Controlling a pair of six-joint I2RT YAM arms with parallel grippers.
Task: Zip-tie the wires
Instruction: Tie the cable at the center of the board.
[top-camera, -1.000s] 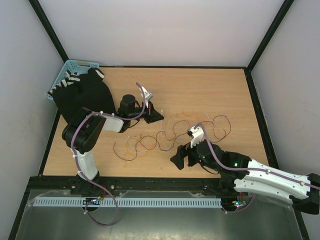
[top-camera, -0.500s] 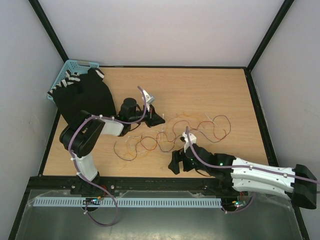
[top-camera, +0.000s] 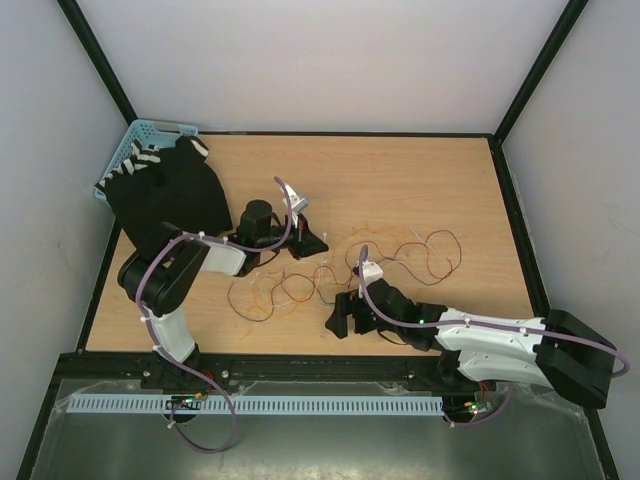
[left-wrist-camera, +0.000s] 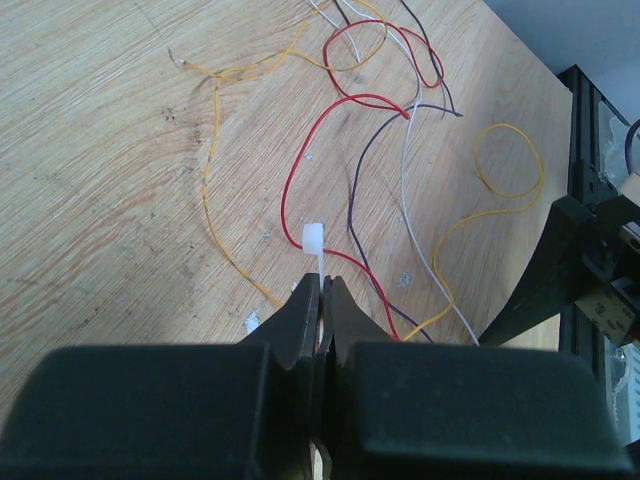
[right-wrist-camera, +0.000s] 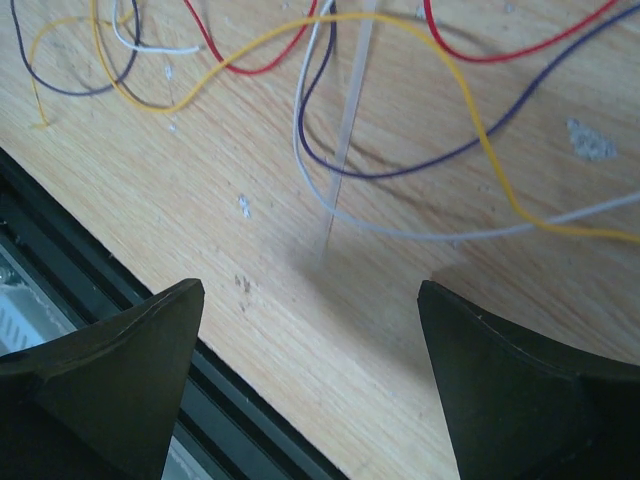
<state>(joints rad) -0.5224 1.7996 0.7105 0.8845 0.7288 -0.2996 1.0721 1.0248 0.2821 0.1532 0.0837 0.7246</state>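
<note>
The wires are thin red, dark, yellow and white strands sprawled in loops over the middle of the wooden table. My left gripper hovers at their far left edge, shut on a white zip tie whose head pokes out past the fingertips. In the left wrist view the wires lie just beyond that head. My right gripper sits near the table's front edge, open and empty. In the right wrist view the wires and a thin translucent strip lie ahead of the jaws.
A black cloth is draped over a blue basket at the far left corner. A black rail runs along the table's near edge, close below the right gripper. Black frame posts stand at the back corners.
The right arm has swung left and down toward the front edge, staying open. The left gripper has shifted slightly toward the wires, still shut on the zip tie.
</note>
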